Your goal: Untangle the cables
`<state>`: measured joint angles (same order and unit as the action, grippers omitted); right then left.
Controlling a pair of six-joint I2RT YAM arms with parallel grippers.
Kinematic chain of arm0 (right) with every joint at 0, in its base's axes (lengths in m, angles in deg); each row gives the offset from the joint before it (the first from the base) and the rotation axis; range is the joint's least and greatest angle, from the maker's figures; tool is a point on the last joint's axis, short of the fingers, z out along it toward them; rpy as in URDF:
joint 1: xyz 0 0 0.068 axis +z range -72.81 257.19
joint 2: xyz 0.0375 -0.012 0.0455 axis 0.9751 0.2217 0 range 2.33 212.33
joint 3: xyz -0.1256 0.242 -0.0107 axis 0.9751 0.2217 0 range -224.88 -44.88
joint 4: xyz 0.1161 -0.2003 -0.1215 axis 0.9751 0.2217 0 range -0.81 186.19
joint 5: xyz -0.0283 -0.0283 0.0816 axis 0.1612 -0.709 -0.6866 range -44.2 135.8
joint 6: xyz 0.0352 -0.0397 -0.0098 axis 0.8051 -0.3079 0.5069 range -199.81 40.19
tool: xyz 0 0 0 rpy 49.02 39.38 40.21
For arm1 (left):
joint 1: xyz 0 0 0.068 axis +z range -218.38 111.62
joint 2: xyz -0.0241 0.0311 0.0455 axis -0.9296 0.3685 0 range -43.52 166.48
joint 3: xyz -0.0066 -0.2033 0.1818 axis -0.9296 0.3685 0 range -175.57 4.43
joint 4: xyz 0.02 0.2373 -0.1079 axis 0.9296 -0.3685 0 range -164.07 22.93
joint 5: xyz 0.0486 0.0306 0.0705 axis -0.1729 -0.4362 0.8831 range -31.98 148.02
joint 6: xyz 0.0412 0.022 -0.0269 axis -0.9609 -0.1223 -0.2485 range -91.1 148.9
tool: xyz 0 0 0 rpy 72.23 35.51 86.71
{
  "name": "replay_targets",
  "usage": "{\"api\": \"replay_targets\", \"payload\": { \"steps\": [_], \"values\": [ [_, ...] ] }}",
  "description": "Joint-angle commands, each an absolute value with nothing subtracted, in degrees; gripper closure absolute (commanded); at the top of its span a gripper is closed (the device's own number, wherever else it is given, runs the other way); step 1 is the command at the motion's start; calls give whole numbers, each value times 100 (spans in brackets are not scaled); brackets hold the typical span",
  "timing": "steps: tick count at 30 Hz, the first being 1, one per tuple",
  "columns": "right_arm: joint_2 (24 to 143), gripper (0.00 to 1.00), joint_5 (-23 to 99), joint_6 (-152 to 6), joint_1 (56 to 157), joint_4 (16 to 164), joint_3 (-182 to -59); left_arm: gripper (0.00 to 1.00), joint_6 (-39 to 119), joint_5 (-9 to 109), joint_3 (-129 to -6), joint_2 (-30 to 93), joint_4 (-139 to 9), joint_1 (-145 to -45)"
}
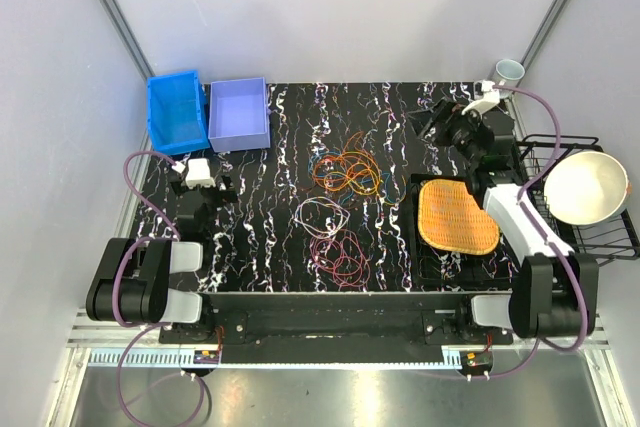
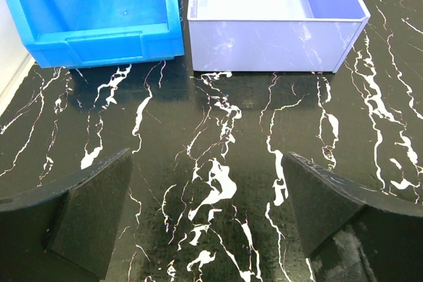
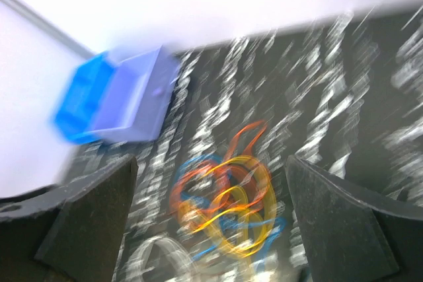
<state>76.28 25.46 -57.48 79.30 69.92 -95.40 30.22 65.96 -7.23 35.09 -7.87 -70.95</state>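
The cables lie on the black marbled table (image 1: 400, 147) in three groups. An orange, yellow and blue tangle (image 1: 346, 169) is at the centre, a whitish-pink loop (image 1: 322, 215) lies just nearer, and a magenta-red bundle (image 1: 340, 253) is nearest. My left gripper (image 1: 220, 187) is open at the left, well away from them; in its wrist view the left gripper (image 2: 208, 156) holds nothing over bare table. My right gripper (image 1: 428, 119) is open at the far right. Its blurred wrist view shows, ahead of the right gripper (image 3: 211, 160), the tangle (image 3: 228, 206) and the whitish-pink loop (image 3: 151, 255).
A blue bin (image 1: 177, 112) and a lilac bin (image 1: 238, 114) stand at the back left, just ahead of my left gripper. An orange woven mat (image 1: 457, 215) lies on a black tray at the right. A white bowl (image 1: 585, 185) sits on a wire rack (image 1: 610, 239); a cup (image 1: 509, 71) stands behind.
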Motion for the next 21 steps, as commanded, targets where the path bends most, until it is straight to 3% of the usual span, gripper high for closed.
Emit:
{"api": "replay_targets", "payload": {
  "steps": [1,3,6,10,13,15,17,18,21],
  "values": [
    [8482,0,1435,-3772,7746,7159,-9575,1,2925,6760,-945,3401,-457,-7119],
    [8784,0,1048,-4007,7876,7816,-10243,1,2776,6951,-1059,2761,-1255,-7259],
    [8496,0,1999,-4490,8210,8249,-10307,1,2880,7330,-1445,1750,-2590,-7523],
    [8249,0,2847,-5175,8921,8856,-10605,1,5044,7331,-2515,598,-4909,-7664],
    [8231,0,3076,-5352,9107,9305,-10886,1,5622,7164,-3097,61,-6964,-7673],
    [8231,0,3138,-5361,9143,9402,-10922,1,6156,8062,-3134,-177,-7652,-7664],
    [8292,0,3147,-5256,9204,9498,-11018,1,8192,8874,-3152,-247,-9481,-7612],
    [8345,0,3051,-5256,9222,9586,-11062,1,8460,8756,-3178,-248,-9832,-7524],
    [8512,0,2919,-5221,9441,9648,-11168,2,7120,7074,-3134,-292,-9256,-7409]
  ]
}}
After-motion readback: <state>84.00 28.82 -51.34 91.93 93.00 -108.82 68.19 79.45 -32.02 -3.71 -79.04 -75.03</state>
